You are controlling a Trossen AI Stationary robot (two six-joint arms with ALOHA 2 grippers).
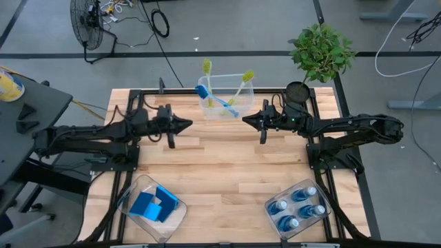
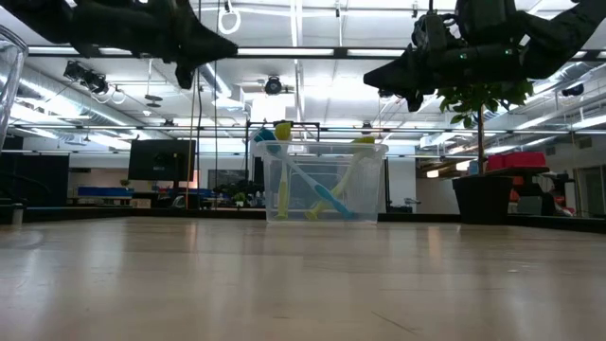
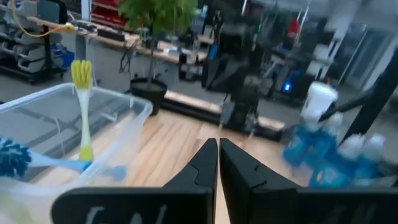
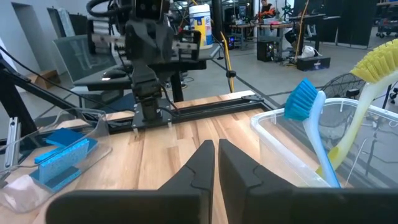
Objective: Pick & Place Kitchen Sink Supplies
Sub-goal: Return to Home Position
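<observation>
Above the surface, left tool and right tool hover pressed together and empty, since sorting looks done.

Blue and yellow-green on a pale plank-striped table
One blue brush, two yellow-green brushes; light and dark blue sponges; blue bottles.

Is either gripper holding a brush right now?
No, the left gripper and right gripper are shut on nothing, and all three brushes sit in the bin.
</observation>
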